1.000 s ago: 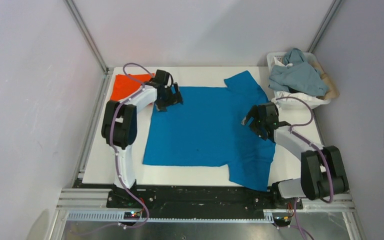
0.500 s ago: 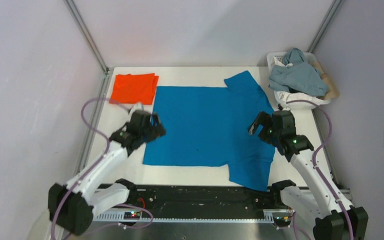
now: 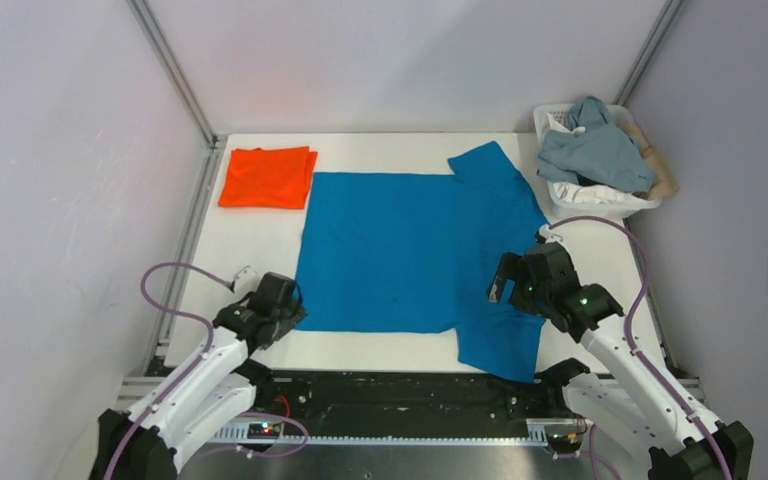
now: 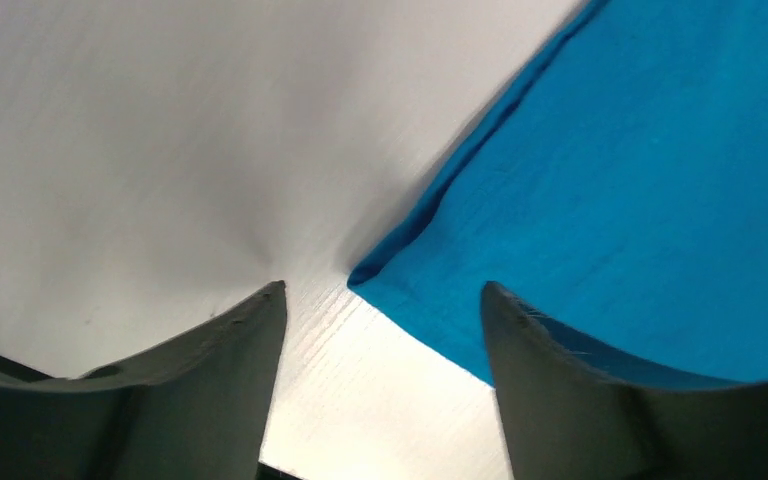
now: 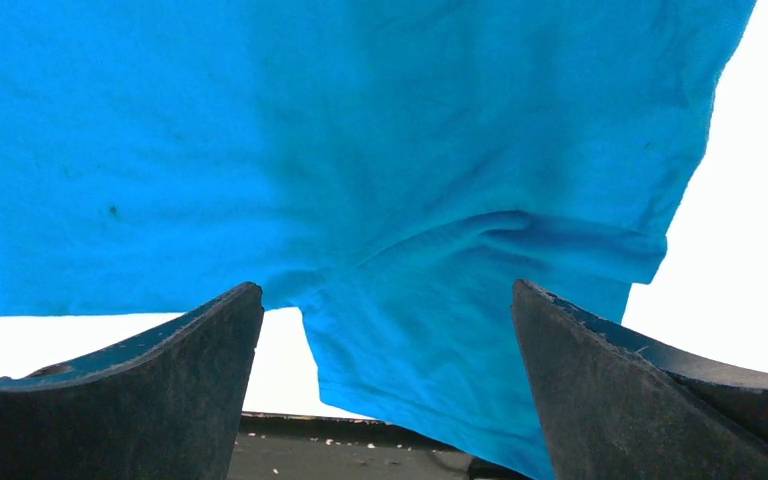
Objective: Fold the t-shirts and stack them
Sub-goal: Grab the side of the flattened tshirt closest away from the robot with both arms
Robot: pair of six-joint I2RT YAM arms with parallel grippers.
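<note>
L arm [image 3: 195,375] & R arm [image 3: 635,355]: white link shells, black joint housings. Purple cable [image 3: 146,285] loops off each. Green LED [image 3: 582,297] on R wrist. Left end effector [image 4: 380,300], right end effector [image 5: 388,300]: dark grey, tapered, matte.

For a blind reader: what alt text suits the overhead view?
A blue t-shirt lies spread on a white table, a folded orange t-shirt beside its far left corner. The left gripper is at its near left corner, the right gripper above its near sleeve.
</note>
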